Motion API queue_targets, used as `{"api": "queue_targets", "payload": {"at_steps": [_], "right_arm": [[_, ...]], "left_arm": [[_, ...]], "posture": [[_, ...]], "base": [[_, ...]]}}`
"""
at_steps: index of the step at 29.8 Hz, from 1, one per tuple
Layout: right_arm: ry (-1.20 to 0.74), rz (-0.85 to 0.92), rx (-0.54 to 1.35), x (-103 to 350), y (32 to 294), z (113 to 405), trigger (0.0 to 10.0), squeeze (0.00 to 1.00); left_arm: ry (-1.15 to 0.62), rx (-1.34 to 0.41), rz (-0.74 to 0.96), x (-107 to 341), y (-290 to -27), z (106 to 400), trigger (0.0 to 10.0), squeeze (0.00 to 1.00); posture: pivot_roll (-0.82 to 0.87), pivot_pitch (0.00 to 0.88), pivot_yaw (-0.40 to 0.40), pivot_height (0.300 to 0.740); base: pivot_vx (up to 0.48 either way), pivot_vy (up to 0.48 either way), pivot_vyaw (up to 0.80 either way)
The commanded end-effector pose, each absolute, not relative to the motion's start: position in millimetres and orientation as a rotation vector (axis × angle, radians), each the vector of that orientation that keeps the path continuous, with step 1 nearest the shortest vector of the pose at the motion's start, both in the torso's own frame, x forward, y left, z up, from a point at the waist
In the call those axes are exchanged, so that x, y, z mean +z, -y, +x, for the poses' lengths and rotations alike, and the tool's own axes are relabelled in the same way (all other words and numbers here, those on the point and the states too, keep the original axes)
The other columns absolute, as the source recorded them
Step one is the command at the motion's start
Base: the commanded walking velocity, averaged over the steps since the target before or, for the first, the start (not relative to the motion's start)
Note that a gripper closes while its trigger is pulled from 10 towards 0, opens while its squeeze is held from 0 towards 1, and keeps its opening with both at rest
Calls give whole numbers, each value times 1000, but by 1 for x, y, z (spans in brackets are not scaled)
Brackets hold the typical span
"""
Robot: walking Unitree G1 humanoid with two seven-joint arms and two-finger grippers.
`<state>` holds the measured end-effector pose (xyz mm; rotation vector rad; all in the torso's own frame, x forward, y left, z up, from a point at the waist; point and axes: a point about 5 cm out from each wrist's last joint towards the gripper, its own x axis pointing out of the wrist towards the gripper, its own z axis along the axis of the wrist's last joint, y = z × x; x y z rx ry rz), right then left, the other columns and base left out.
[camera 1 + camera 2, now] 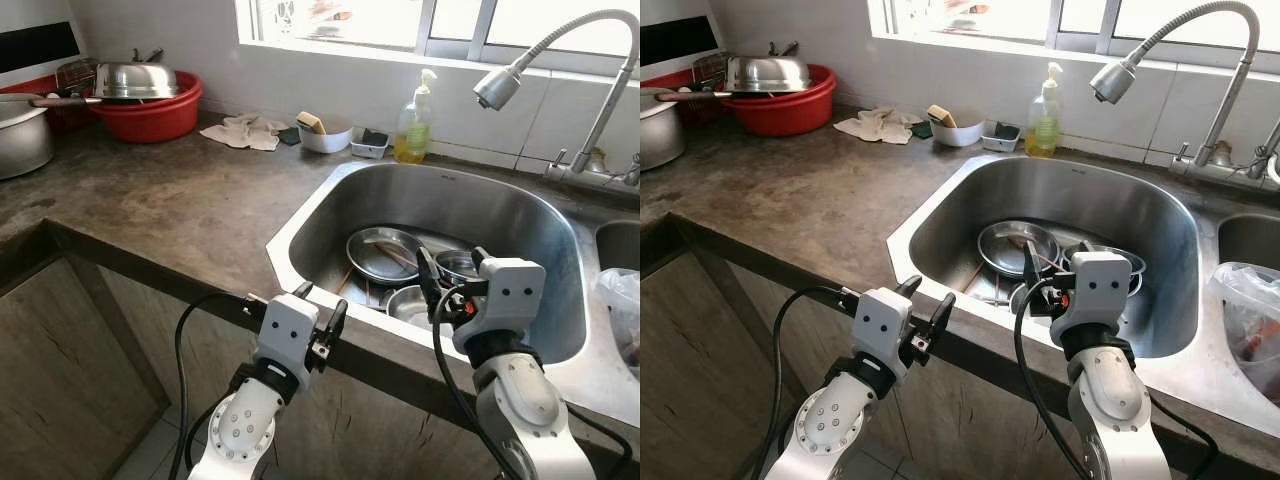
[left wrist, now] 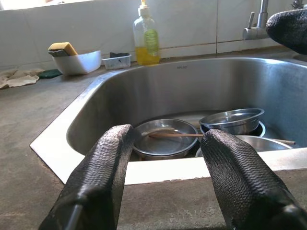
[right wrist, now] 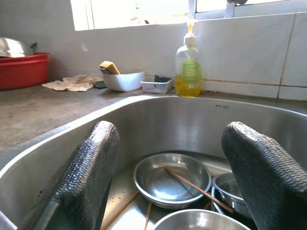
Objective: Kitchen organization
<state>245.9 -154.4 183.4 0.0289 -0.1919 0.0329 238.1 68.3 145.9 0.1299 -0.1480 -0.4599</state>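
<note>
Right wrist view: right gripper (image 3: 168,177) is being held w/ its two black fingers spread wide, nothing between them, over the near rim of the sink (image 1: 520,215). Steel plate (image 3: 171,178) is lying just ahead of and below that gripper, on the sink floor, w/ a chopstick (image 3: 199,189) resting across it. Chopstick's long axis is running obliquely from plate centre toward the stacked steel bowls (image 1: 455,268), which are sitting beside the plate, on the gripper's right-finger side.

Left gripper (image 1: 318,325) is also being held open and empty, but back at the counter edge (image 1: 200,290), short of the rim; dishes are lying ahead of it & further off, w/ the sink wall between.

Judged: right arm is nearer, so a reach down & forward is being called for. The open fingers look set roughly crosswise to the chopstick; exact angle can't be told. Soap bottle (image 3: 188,69) is standing well beyond, at the back wall.
</note>
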Motion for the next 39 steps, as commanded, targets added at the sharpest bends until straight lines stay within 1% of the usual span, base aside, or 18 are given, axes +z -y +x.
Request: {"api": "queue_targets", "payload": {"at_steps": [1,5,20,39], "right_arm": [[225,24,27,189,155,243,10000,0],[220,18,24,187,154,242,10000,0],[215,21,24,185,149,244,10000,0],[204,21,32,182,147,245,10000,0]], "left_arm": [[159,-453,129,149,-69,237,10000,0],[157,-449,124,149,-69,236,10000,0],[158,-466,126,148,-67,236,10000,0],[157,-478,130,147,-67,236,10000,0]], "posture": [[15,8,-27,740],[8,7,-34,740],[7,0,-23,740],[6,0,-16,740]], "base": [[0,0,0],[0,0,0],[0,0,0],[-252,0,0]]}}
